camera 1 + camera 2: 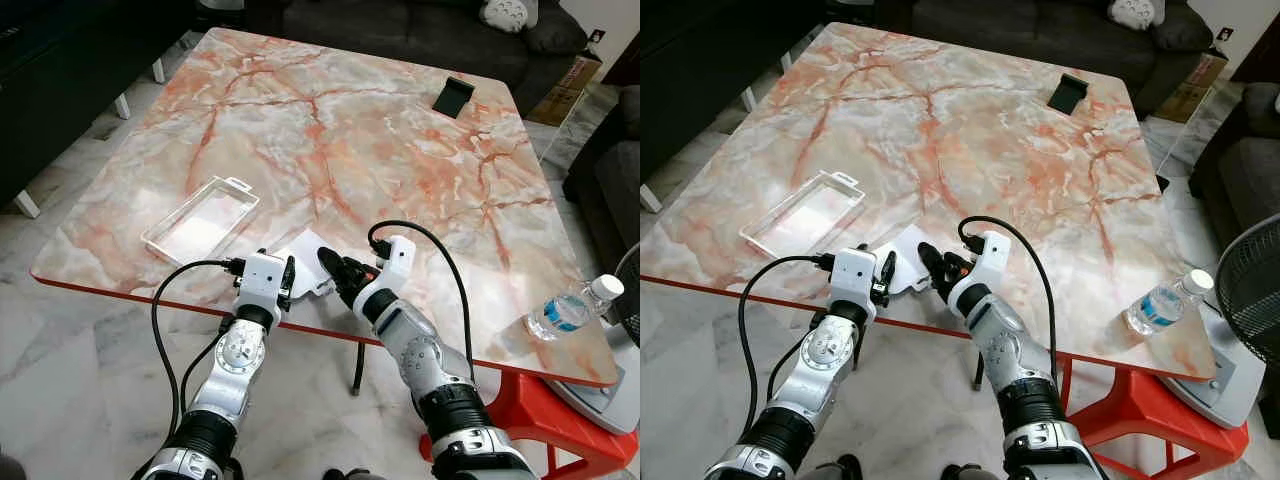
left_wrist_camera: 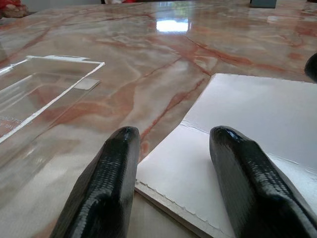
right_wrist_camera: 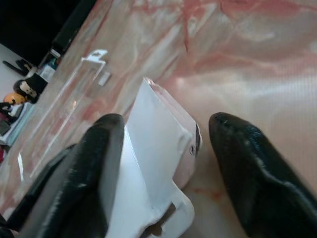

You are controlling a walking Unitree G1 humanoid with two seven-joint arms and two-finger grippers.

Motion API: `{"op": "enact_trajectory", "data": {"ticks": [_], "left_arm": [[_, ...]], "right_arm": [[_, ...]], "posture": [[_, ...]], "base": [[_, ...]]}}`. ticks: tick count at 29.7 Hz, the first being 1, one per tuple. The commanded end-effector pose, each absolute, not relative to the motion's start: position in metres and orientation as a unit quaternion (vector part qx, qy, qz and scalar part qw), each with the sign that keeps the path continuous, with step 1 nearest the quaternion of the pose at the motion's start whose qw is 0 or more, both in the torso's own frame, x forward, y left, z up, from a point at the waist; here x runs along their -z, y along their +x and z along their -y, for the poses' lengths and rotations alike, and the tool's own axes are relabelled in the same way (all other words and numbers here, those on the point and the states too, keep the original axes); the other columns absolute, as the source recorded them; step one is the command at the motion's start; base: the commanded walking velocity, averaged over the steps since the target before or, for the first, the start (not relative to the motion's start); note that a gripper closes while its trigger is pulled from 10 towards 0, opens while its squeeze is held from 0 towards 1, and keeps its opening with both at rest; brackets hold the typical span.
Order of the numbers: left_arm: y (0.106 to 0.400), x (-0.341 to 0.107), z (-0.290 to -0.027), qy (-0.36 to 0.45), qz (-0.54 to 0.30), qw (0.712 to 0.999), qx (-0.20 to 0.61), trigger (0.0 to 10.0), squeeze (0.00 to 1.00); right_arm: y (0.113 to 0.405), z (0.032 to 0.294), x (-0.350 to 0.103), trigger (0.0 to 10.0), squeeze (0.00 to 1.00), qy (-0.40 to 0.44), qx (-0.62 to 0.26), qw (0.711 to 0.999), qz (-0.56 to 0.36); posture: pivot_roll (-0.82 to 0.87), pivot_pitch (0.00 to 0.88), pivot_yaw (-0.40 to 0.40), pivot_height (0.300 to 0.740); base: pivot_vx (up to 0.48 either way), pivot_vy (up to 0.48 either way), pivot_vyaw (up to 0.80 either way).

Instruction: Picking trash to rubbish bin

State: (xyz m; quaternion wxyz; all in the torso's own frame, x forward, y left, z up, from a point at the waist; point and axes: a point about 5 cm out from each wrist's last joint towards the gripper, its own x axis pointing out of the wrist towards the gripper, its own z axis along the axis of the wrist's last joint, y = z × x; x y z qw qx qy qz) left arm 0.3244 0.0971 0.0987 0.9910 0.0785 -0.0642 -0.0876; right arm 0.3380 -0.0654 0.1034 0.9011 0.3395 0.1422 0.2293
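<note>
While both arms reach over the table point(image 1: 420, 190) edge:
left gripper point(image 1: 288, 282): fingers apart, straddling the white card point(image 1: 305, 258)
right gripper point(image 1: 338, 272): fingers apart, at the card too

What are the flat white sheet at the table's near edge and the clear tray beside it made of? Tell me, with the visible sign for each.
Flat white sheet: probably thin card or paperboard, matte; the left wrist view shows a torn, serrated edge and a crease.
Clear rectangular tray: likely thin moulded plastic, glossy; the marble-patterned tabletop shows through it, and it has a hang tab.
</note>
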Motion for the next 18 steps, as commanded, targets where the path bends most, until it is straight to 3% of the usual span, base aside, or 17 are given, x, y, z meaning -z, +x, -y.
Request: {"op": "enact_trajectory", "data": {"ticks": [1,18], "left_arm": [[0.3238,-0.0953,-0.092,0.083,0.054,0.99,0.099,10.0,0.0],[0.325,-0.0967,-0.0914,0.083,0.056,0.99,0.099,10.0,0.0]], "right_arm": [[0.3357,0.0599,-0.105,0.0,0.0,0.355,-0.232,0.895,-0.138],[0.3351,0.0596,-0.1062,0.0,0.0,0.361,-0.237,0.891,-0.137]], "posture": [[-0.08,0.133,-0.168,0.74],[-0.08,0.132,-0.169,0.74]], "base": [[0.0,0.0,0.0],[0.0,0.0,0.0]]}}
